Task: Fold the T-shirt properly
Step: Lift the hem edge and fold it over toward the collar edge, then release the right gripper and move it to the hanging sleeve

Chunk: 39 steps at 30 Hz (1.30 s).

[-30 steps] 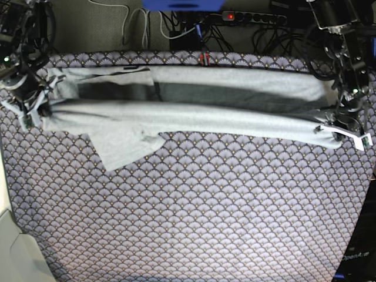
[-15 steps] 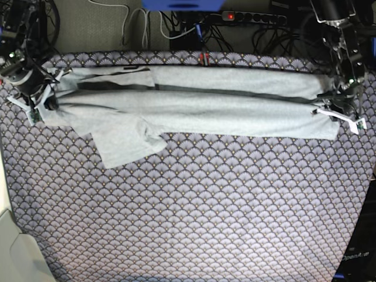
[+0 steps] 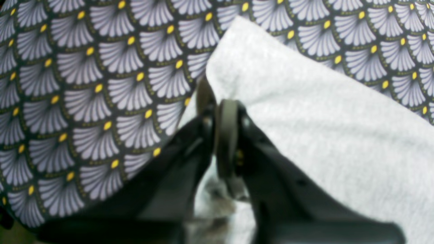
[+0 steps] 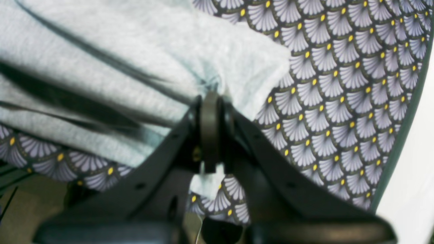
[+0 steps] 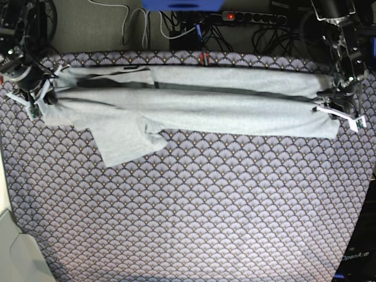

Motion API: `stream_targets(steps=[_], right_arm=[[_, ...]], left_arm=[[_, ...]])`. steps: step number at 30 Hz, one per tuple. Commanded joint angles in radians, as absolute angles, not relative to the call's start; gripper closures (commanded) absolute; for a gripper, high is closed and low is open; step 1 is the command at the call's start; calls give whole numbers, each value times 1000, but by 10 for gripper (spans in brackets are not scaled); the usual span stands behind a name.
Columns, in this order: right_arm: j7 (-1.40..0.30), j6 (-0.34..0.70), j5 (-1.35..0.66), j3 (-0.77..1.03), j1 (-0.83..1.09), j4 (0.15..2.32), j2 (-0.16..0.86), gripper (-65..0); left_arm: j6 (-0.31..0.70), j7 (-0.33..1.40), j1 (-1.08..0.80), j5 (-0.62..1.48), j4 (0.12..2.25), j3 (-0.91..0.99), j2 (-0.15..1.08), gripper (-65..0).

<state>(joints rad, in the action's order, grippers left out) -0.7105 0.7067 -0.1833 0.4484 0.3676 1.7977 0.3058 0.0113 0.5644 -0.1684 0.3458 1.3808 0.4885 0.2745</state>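
The pale grey T-shirt [image 5: 205, 103] lies as a long band folded lengthwise across the far part of the tablecloth [image 5: 205, 211]. One sleeve [image 5: 123, 144] sticks out toward the near side at the left. My right gripper [image 5: 42, 101] is at the band's left end. In the right wrist view that gripper [image 4: 210, 98] is shut on a bunched fold of the T-shirt [image 4: 135, 61]. My left gripper [image 5: 336, 113] is at the right end. In the left wrist view it [image 3: 217, 105] has its pads almost together on the edge of the T-shirt [image 3: 322, 118], whose corner rests flat.
A power strip [image 5: 252, 16] and cables [image 5: 135, 23] lie behind the table's far edge. A pale surface [image 5: 14, 247] borders the table at the near left. The patterned tablecloth covers the whole near half.
Both grippers moved toward the far side and down, laying the front layer over the back one. The dark gap between the layers has narrowed. The left gripper's pads have parted slightly.
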Motion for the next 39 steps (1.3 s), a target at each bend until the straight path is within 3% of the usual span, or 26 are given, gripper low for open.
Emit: stream_targets(steps=[1,6,10,12,20,31,39], right_arm=[[-697,698,-183,455,377,1811,325,0],[-697,698,-183,455,381,1811,323,-123],[-697,698,-183,453,381,1811,323,-236],[-697,698,-185,453,381,1811,323,-257],[-697,698,-185,453,378,1811,317,-258],[-697,698,-183,453,375,1811,317,-258],[-697,698,-183,456,374,1811,318,-258]], left_arm=[[5,553,-163,341,1391,496,294,-98],[5,553,-166,341,1391,496,292,-322],[5,553,-166,341,1391,496,292,-403],[5,555,-166,341,1391,496,292,-419],[5,555,-197,341,1389,490,289,-412],[5,545,-189,343,1257,496,265,-253],[5,544,-188,343,1234,496,268,-233]])
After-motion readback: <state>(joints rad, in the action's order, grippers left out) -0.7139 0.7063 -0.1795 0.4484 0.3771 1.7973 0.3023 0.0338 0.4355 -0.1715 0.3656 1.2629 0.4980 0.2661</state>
